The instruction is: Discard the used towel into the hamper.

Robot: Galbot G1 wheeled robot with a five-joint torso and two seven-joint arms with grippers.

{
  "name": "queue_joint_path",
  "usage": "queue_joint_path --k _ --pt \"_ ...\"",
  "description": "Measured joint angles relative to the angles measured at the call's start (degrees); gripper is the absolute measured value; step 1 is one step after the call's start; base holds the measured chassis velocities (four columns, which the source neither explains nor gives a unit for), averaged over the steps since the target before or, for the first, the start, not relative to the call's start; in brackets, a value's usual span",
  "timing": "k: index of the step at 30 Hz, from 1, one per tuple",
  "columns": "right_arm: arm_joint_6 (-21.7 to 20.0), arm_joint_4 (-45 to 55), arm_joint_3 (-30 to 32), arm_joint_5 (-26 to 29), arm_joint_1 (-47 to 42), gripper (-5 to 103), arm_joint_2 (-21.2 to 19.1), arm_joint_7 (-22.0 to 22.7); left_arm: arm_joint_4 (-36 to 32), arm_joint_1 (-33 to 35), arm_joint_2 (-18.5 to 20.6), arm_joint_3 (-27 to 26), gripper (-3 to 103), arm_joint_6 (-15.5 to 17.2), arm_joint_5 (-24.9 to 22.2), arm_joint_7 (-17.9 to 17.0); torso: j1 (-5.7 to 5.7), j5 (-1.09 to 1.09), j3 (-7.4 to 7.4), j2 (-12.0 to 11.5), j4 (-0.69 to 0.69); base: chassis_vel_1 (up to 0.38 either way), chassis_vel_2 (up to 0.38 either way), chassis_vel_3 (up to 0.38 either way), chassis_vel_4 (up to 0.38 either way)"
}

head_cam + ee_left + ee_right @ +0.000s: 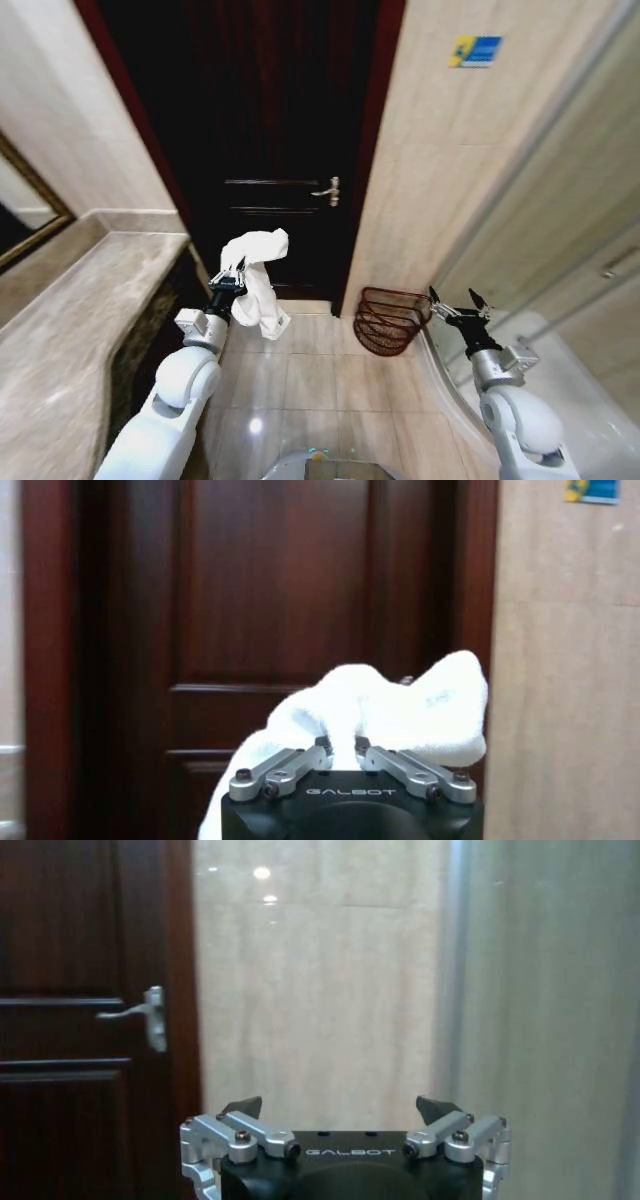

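Your robot: two glossy white arms ending in black-and-silver Galbot grippers.

Look at the head view and you see the left arm (170, 400) and the right arm (520, 420) as smooth, rounded white shells, each narrowing to a boxy pale-grey wrist block and a black collar. Your left gripper (340, 744) has a matte black housing lettered "GALBOT" in pale print, with brushed silver finger links pinned by dark round screws. Your right gripper (340, 1108) carries the same lettering, the same silver links and screws, small dark pointed fingertips (243, 1106), and silver brackets down both sides of its housing.
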Motion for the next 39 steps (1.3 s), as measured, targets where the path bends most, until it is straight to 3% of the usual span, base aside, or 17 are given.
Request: queue_joint_path --k 16,21,25,39 --pt "0.7 0.8 3.5 -0.8 -1.8 100 1.5 0.6 1.8 -0.9 -0.3 0.8 5 -0.8 -1.1 0.9 0.00 0.01 0.00 0.0 -0.01 -0.129 -0.129 -0.121 -0.128" --pt "1.4 0.9 4.6 -0.7 -3.2 100 2.1 0.8 2.5 -1.3 -0.4 1.2 5 -1.1 -1.3 2.7 0.00 0.02 0.00 0.0 -0.04 -0.100 -0.092 -0.076 -0.095" --pt "1.7 0.7 4.6 -0.4 -3.3 100 1.8 1.5 3.3 -1.7 -0.2 1.3 5 -3.1 -1.9 5.5 0.00 0.00 0.00 0.0 0.01 -0.029 -0.017 -0.009 -0.020" --pt "1.9 -0.4 4.3 -1.7 -2.2 100 1.9 1.9 4.4 -1.9 0.0 1.6 5 -4.1 -2.3 6.5 0.00 0.01 0.00 0.0 -0.01 0.000 0.000 0.000 0.000"
